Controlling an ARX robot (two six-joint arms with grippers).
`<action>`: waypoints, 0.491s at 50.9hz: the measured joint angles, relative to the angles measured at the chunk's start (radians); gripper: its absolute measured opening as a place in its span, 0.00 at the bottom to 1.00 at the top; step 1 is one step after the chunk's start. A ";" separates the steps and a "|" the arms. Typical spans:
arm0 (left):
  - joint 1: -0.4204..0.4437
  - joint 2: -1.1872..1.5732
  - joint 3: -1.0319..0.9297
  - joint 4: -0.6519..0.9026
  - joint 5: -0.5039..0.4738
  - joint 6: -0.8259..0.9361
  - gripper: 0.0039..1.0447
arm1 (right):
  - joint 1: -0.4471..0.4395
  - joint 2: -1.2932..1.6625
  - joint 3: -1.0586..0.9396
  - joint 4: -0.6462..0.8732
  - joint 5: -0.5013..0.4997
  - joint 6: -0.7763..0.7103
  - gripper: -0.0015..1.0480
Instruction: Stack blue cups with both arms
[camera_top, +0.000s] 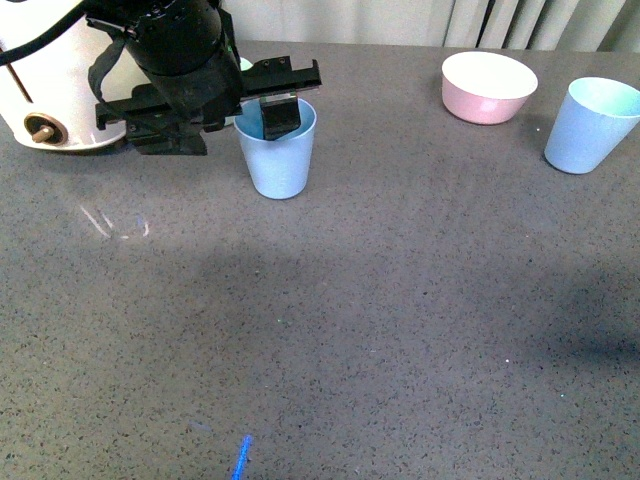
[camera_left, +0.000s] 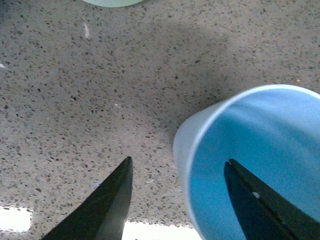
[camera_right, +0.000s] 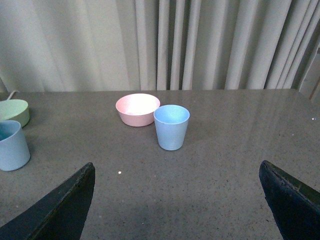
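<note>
The left cup (camera_top: 277, 150) stands upright towards the back left of the surface (camera_top: 350, 350). It is straddled at the rim by the left pincer (camera_left: 178, 161), which is half open and closing, with one finger inside the cup and one outside. Whether the inner finger touches the wall can perhaps not be told from the wrist view. The right cup (camera_top: 590, 125) stands upright well apart at the far right, near the pink bowl (camera_top: 488, 86). The right pincer (camera_right: 177, 200) is spread wide and nothing is held in it.

If the wall is pinched on one side only, the cup could be tilted or swung when lifted. It could also be tipped if it is shoved before the jaws close. A white appliance (camera_top: 40, 90) is just beside the left arm, and a green bowl (camera_right: 12, 111) lies behind the cup. Either could be struck by a careless sweep. The pink bowl could be knocked during a reach for the right cup. Ample bare room is offered between the two cups and across the front.
</note>
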 joint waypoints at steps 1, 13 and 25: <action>-0.002 0.001 0.002 -0.003 0.000 -0.001 0.50 | 0.000 0.000 0.000 0.000 0.000 0.000 0.91; -0.055 0.008 0.047 -0.075 0.005 -0.087 0.05 | 0.000 0.000 0.000 0.000 0.000 0.000 0.91; -0.137 0.007 0.068 -0.127 0.009 -0.155 0.02 | 0.000 0.000 0.000 0.000 0.000 0.000 0.91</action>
